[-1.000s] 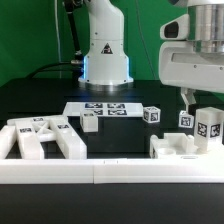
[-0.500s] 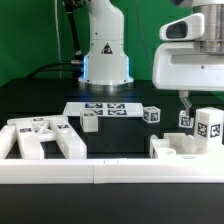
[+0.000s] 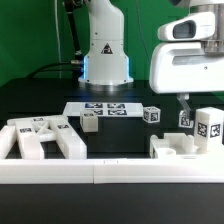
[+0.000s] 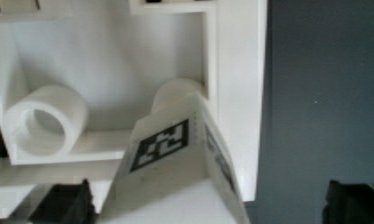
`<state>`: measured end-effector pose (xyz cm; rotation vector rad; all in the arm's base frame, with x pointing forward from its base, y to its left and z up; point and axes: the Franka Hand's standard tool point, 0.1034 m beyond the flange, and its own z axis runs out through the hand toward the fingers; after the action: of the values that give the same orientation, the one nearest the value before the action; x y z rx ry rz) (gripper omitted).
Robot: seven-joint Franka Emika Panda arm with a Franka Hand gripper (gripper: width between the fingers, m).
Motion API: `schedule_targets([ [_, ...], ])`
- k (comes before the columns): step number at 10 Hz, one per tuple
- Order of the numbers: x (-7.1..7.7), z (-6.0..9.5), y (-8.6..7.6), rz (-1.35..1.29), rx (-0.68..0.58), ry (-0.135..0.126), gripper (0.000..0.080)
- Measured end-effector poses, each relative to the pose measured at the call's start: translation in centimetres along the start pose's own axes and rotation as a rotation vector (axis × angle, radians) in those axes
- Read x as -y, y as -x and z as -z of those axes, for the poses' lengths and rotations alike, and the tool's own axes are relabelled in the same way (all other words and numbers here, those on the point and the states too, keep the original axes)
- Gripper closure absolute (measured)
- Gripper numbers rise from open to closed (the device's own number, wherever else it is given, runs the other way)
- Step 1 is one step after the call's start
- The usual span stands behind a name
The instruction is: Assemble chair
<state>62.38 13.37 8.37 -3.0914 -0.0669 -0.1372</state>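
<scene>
The gripper (image 4: 210, 203) is released, its fingers (image 4: 63, 200) spread wide with open gaps on either side of a tagged chair part (image 4: 166, 150) between them, touching neither edge. It hangs over the chair pieces (image 3: 185, 145) on the exterior view's right of the marker board (image 3: 100, 107).

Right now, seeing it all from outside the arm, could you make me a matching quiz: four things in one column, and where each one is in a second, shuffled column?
Things:
1. marker board
2. small block
3. gripper
4. rail

Places:
A. along the table's front edge
B. open, over a tagged part at the exterior view's right
C. flat, mid-table, before the arm's base
D. just to the exterior view's right of the marker board

Pairs: 1-C, 2-D, 3-B, 4-A
</scene>
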Motion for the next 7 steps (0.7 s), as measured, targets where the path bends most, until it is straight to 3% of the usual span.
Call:
schedule_targets([
  [5,-1.2,0.0,-0.2,0.277,0.000,0.003,0.0175],
  [6,-1.1,0.0,-0.2,0.265,0.000,0.002,0.0326],
  [7,-1.1,0.0,-0.2,0.251,0.001,0.002,0.0326],
])
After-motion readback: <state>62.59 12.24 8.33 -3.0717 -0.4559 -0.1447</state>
